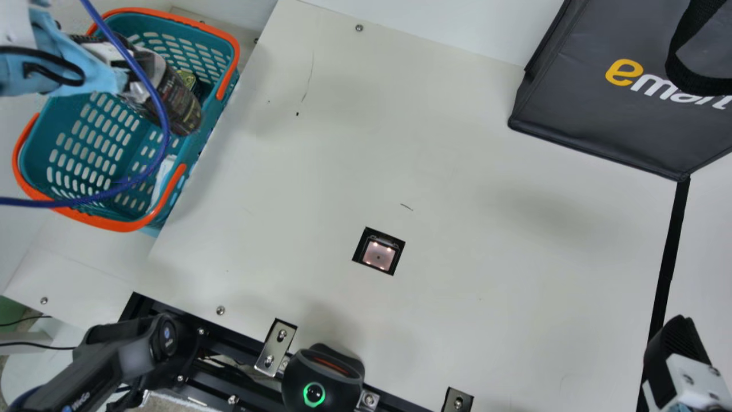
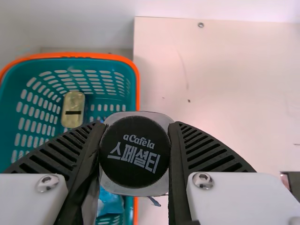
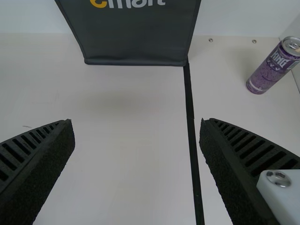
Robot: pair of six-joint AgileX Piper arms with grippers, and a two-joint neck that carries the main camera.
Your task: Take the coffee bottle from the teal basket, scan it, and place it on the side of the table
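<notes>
Step in hand, as judged: lift-out. Left gripper [image 2: 136,136] gripped the dark-labelled, black-capped coffee bottle [image 1: 178,103] over the orange-rimmed teal plastic basket [image 1: 123,226]; right gripper [image 3: 136,123] was spread, unloaded. Next move called for carrying the bottle to the square black-framed scanner window [image 1: 378,253], barcode towards it.

Looks smooth on the bench [image 1: 446,171], like moulded plastic on the teal basket [image 2: 23,72], matt on the bottle cap [image 2: 117,140], like coated cloth on the grey bag [image 1: 566,114], like glossy metal on the purple can [image 3: 266,76]
</notes>
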